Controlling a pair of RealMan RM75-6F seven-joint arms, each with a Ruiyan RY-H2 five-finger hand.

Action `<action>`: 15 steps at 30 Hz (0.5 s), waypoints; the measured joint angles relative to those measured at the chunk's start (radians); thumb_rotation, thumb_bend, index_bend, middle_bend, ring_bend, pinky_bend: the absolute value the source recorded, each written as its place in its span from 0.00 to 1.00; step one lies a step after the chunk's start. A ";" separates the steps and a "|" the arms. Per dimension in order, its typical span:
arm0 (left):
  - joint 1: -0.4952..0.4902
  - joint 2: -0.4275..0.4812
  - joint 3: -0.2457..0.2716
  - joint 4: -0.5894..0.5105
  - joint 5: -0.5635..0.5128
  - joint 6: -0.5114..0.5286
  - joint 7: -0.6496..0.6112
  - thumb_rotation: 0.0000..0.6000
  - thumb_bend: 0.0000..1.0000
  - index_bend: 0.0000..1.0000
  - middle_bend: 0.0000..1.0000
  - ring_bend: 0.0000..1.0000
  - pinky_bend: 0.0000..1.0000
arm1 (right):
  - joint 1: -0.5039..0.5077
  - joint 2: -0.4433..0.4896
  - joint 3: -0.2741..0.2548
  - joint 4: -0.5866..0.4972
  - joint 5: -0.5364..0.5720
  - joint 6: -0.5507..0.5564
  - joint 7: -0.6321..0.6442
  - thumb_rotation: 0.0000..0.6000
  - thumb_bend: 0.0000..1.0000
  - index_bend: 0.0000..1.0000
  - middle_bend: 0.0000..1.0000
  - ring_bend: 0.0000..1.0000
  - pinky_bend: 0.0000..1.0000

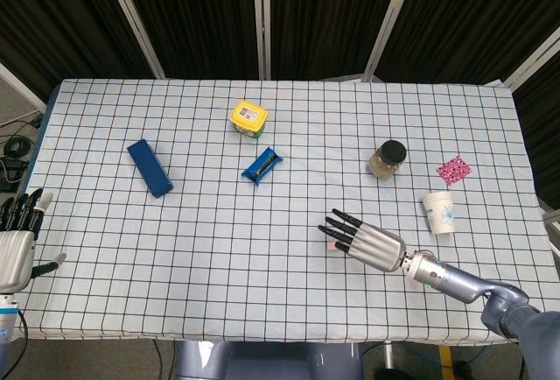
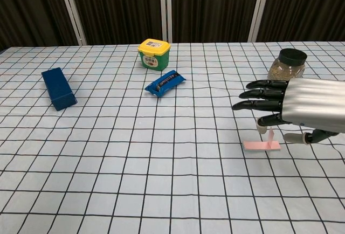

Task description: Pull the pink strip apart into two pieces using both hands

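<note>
The pink strip (image 2: 261,145) lies flat on the checked cloth at the right, with one end (image 2: 270,135) standing upright. My right hand (image 2: 302,103) hovers just above it, fingers stretched out to the left and the thumb off to the strip's right. A lower fingertip is close to the raised end; contact is unclear. In the head view the right hand (image 1: 367,242) covers most of the strip (image 1: 330,245). My left hand (image 1: 17,240) hangs beyond the table's left edge, fingers apart and holding nothing.
A blue box (image 1: 149,167) lies at the left. A yellow-lidded green tub (image 1: 248,118) and a blue snack bar (image 1: 262,165) sit mid-table. A lidded jar (image 1: 387,158), a paper cup (image 1: 440,212) and a pink patterned packet (image 1: 453,170) stand right of the strip.
</note>
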 measured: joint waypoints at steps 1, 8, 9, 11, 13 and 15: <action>0.000 0.000 0.000 0.000 0.000 0.000 0.000 1.00 0.00 0.00 0.00 0.00 0.00 | 0.000 -0.006 -0.002 0.011 0.003 0.000 0.004 1.00 0.29 0.44 0.05 0.00 0.00; -0.001 -0.001 -0.001 0.002 -0.003 -0.002 0.000 1.00 0.00 0.00 0.00 0.00 0.00 | 0.001 -0.046 -0.015 0.081 0.028 0.010 0.041 1.00 0.29 0.50 0.06 0.00 0.00; -0.001 -0.001 -0.001 0.001 -0.002 -0.002 0.000 1.00 0.00 0.00 0.00 0.00 0.00 | 0.001 -0.050 -0.017 0.086 0.031 0.013 0.046 1.00 0.29 0.51 0.06 0.00 0.00; -0.001 -0.001 -0.001 0.001 -0.001 -0.001 0.001 1.00 0.00 0.00 0.00 0.00 0.00 | 0.000 -0.059 -0.020 0.099 0.036 0.020 0.057 1.00 0.29 0.53 0.06 0.00 0.00; -0.001 -0.001 -0.001 0.001 -0.002 -0.003 0.000 1.00 0.00 0.00 0.00 0.00 0.00 | 0.000 -0.067 -0.023 0.110 0.040 0.028 0.065 1.00 0.29 0.54 0.07 0.00 0.00; -0.001 0.000 0.000 0.001 -0.003 -0.004 0.000 1.00 0.00 0.00 0.00 0.00 0.00 | -0.001 -0.074 -0.026 0.122 0.044 0.036 0.073 1.00 0.29 0.56 0.07 0.00 0.00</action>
